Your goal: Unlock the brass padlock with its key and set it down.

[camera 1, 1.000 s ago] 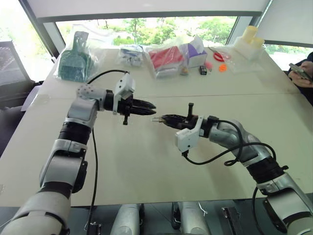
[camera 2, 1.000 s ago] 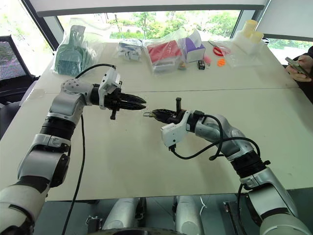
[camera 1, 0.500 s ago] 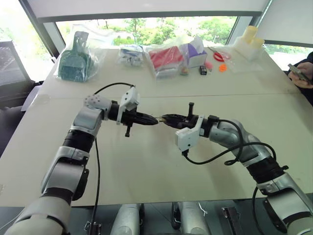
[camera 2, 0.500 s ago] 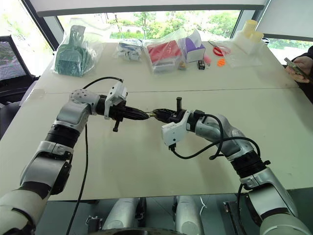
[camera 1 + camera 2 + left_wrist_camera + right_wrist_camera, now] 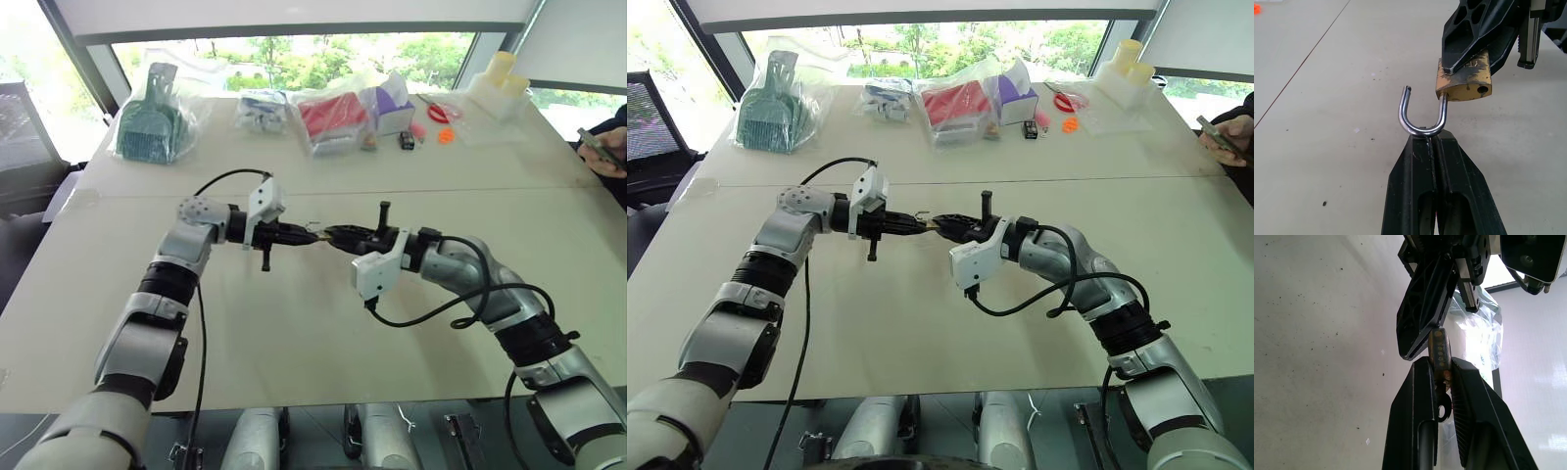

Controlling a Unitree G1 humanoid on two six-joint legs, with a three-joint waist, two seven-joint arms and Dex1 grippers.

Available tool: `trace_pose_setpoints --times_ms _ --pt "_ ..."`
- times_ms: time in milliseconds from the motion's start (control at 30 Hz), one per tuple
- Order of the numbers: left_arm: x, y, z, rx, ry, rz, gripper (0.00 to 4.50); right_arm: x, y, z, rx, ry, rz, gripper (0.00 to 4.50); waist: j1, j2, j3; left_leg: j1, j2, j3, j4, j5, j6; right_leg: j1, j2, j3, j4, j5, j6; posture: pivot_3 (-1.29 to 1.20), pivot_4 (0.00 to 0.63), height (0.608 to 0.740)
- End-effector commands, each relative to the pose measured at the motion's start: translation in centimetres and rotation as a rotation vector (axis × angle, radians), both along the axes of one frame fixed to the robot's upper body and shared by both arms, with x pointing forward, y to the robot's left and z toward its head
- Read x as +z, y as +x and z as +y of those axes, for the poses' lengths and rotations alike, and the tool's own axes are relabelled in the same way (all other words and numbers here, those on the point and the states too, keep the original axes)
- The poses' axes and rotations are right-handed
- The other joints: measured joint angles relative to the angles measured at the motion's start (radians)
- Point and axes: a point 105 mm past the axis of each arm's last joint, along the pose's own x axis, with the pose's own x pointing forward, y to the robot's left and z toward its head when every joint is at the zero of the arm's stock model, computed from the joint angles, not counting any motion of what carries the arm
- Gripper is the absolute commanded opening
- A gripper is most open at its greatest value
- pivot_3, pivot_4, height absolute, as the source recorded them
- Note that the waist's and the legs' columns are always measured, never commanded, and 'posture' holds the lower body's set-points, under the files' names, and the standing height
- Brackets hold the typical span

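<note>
The right gripper (image 5: 1439, 377) clamps the padlock (image 5: 1464, 81); the left gripper (image 5: 1432, 139), fingers together, apparently pinches its open shackle (image 5: 1420, 115).

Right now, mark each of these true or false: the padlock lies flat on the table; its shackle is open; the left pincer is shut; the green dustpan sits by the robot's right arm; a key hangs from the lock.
1. The brass padlock lies flat on the table. False: it is held above the table, its body clamped in the right pincer.
2. Its shackle is open. True: one end stands free of the body.
3. The left pincer is shut. True: its tips press together at the shackle's bend.
4. The green dustpan sits by the right arm. False: it lies bagged at the far left of the table.
5. A key hangs from the lock. True: it shows between the right pincer's fingers.
</note>
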Motion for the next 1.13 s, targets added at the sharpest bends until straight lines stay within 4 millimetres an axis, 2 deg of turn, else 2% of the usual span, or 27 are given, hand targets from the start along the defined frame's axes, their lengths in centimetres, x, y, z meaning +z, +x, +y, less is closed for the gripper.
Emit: trace_pose_setpoints --times_ms 33,233,433,500,533,567,600,667,700,767,900,1133 --pt "2.0 -0.1 1.2 0.018 -0.034 -0.066 0.06 1.0 0.3 -0.7 -0.02 0.024 -0.024 0.0 0.0 0.0 0.0 0.0 0.0 0.0 0.0 0.0 0.0 0.0 0.0 0.0 0.0 0.0 0.0 0.0 0.15 0.74" --pt "1.9 -0.9 2.8 0.087 -0.031 -0.072 0.06 -1.2 3.0 -4.1 -0.157 -0.017 -0.002 0.0 0.0 0.0 0.0 0.0 0.0 0.0 0.0 0.0 0.0 0.0 0.0 0.0 0.0 0.0 0.0 0.0 0.15 0.74" --pt "0.9 -1.6 3.9 0.176 -0.001 -0.111 0.06 -3.6 3.8 -4.5 -0.175 -0.056 0.051 0.0 -0.006 0.0 0.0 0.001 0.0 0.0 0.0 0.0 0.0 0.0 0.0 0.001 0.0 0.0 0.0 0.0 0.15 0.74" --pt "0.8 -1.8 4.1 0.195 0.0 -0.109 0.0 -3.8 3.9 -4.4 -0.172 -0.053 0.065 0.96 -0.006 0.0 0.0 0.001 0.0 0.0 -0.001 0.0 0.0 0.0 0.0 0.001 0.0 0.0 0.0 0.0 0.15 0.74" --pt "0.7 -2.0 4.3 0.205 -0.002 -0.107 0.0 -4.0 3.8 -4.3 -0.17 -0.056 0.074 1.28 -0.006 0.0 0.0 0.001 0.0 0.0 -0.001 0.0 0.0 0.0 0.0 0.001 0.0 0.0 0.0 0.0 0.15 0.74" --pt "0.6 -2.2 4.4 0.215 0.0 -0.106 0.0 -4.1 3.7 -4.3 -0.17 -0.06 0.086 1.87 -0.006 0.0 0.0 0.001 0.0 0.0 -0.001 0.0 0.0 0.0 0.0 0.001 0.0 0.0 0.0 0.0 0.15 0.74" --pt "0.5 -2.3 4.5 0.221 0.001 -0.106 0.0 -4.2 3.7 -4.3 -0.17 -0.063 0.093 2.21 -0.006 0.0 0.0 0.001 0.0 0.0 -0.001 0.0 0.0 0.0 0.0 0.001 0.0 0.0 0.0 0.0 0.15 0.74" --pt "0.3 -2.6 4.7 0.236 -0.001 -0.096 0.0 -4.4 3.3 -4.4 -0.17 -0.075 0.13 3.2 -0.006 0.001 0.0 0.001 0.001 0.0 -0.001 0.0 0.0 0.0 0.0 0.001 0.0 0.0 0.0 0.0 0.15 0.74" --pt "0.2 -2.9 4.8 0.239 0.003 -0.094 0.0 -4.5 2.8 -4.5 -0.167 -0.088 0.161 3.86 -0.005 0.001 0.0 0.002 0.001 -0.001 -0.001 0.0 0.0 0.001 0.0 0.001 0.0 0.0 0.0 0.0 0.15 0.74" --pt "0.1 -3.1 4.9 0.241 0.008 -0.093 0.0 -4.6 2.3 -4.6 -0.162 -0.102 0.198 4.44 -0.001 0.001 0.0 0.003 0.001 -0.003 -0.001 0.0 0.0 0.002 0.0 0.001 0.0 0.0 0.0 0.0 0.15 0.74" --pt "-0.1 -4.0 5.0 0.223 0.03 -0.095 0.0 -2.5 0.3 -7.0 -0.261 -0.01 0.433 4.44 0.006 0.001 0.0 0.005 0.001 -0.004 -0.001 0.0 0.0 0.005 0.0 0.0 -0.001 0.0 0.0 0.0 0.15 0.74" --pt "-0.3 -4.5 4.8 0.191 0.049 -0.09 0.0 -0.9 -3.0 -9.5 -0.399 0.185 0.823 4.44 0.003 0.001 0.0 0.009 0.003 -0.004 -0.001 -0.001 0.0 0.008 -0.001 0.0 -0.001 0.0 -0.001 0.0 0.15 0.74"
